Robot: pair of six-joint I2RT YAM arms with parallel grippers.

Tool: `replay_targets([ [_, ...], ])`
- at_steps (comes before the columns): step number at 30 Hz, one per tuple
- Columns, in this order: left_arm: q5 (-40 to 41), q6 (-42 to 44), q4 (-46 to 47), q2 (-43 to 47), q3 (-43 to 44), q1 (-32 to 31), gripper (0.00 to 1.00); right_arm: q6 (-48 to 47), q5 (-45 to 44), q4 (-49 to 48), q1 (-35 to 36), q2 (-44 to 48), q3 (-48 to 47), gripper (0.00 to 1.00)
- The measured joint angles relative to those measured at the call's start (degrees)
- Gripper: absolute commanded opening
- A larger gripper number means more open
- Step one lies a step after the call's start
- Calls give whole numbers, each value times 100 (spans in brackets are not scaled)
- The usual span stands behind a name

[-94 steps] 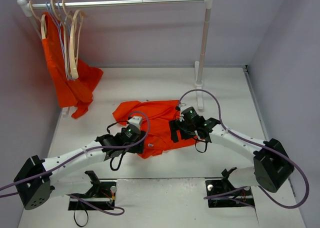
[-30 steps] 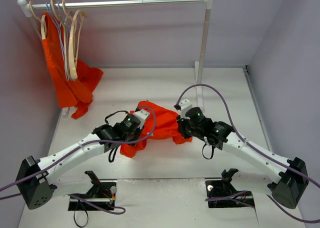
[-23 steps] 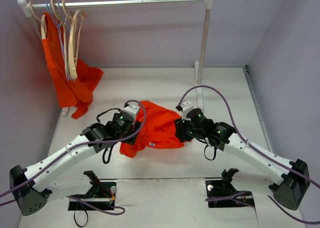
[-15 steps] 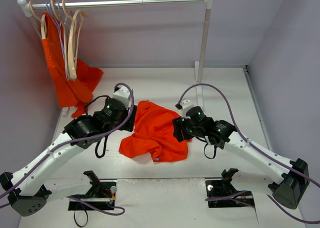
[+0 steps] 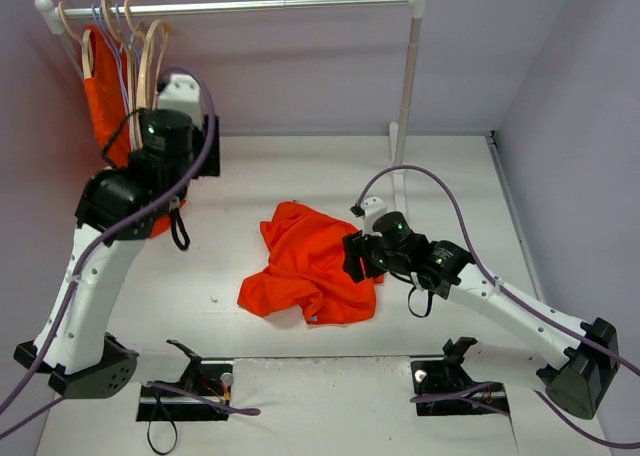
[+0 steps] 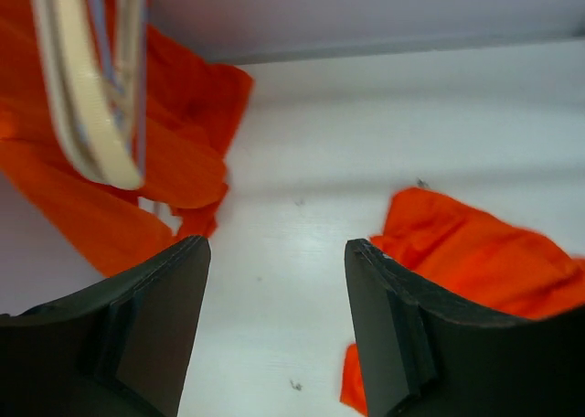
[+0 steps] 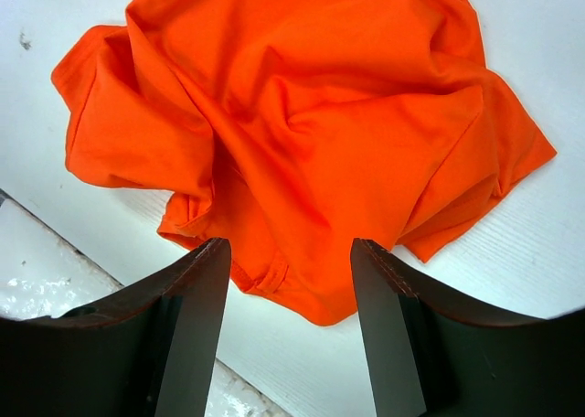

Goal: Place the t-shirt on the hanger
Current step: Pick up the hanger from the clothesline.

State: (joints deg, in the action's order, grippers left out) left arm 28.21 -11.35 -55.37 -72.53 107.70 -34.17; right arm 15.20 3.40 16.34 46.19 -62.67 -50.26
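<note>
The orange-red t-shirt (image 5: 305, 266) lies crumpled on the table; it also shows in the right wrist view (image 7: 311, 133) and at the lower right of the left wrist view (image 6: 475, 252). The cream hanger (image 5: 150, 86) hangs at the rail's left end and shows in the left wrist view (image 6: 82, 115). My left gripper (image 5: 208, 146) is raised next to the hangers, open and empty (image 6: 276, 280). My right gripper (image 5: 355, 256) hovers over the t-shirt's right edge, open and empty (image 7: 288, 261).
The clothes rail (image 5: 290, 4) spans the back, its right post (image 5: 405, 96) standing on the table. A second orange garment (image 5: 100, 101) and thin lilac wire hangers (image 5: 120, 66) hang among the cream ones. The garment also shows in the left wrist view (image 6: 183, 152).
My left gripper let go of the t-shirt and swung up and left to the hangers. The t-shirt dropped into a heap. My right gripper opened and stayed beside it.
</note>
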Motion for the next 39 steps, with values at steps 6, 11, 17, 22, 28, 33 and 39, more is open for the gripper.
replay_targets([
  [6,-925,184,-87,-1001,1263,1871,60,-11,162,-125,2,50,2,58],
  [11,-1652,219,15,-1746,1773,2634,60,-31,315,-251,2,70,2,59],
  [17,-1993,400,446,-2000,1825,2868,60,-52,527,-372,2,39,81,60],
  [22,-2120,597,1158,-1644,1394,2865,60,-111,616,-391,2,-57,111,60],
  [28,-1941,863,1687,-1510,1388,2870,60,-136,682,-472,2,-98,168,61],
  [33,-1873,973,1818,-1821,1558,3008,60,-144,750,-487,2,-125,175,61],
  [39,-2039,949,1827,-2385,1665,3268,60,-155,756,-492,2,-122,186,61],
])
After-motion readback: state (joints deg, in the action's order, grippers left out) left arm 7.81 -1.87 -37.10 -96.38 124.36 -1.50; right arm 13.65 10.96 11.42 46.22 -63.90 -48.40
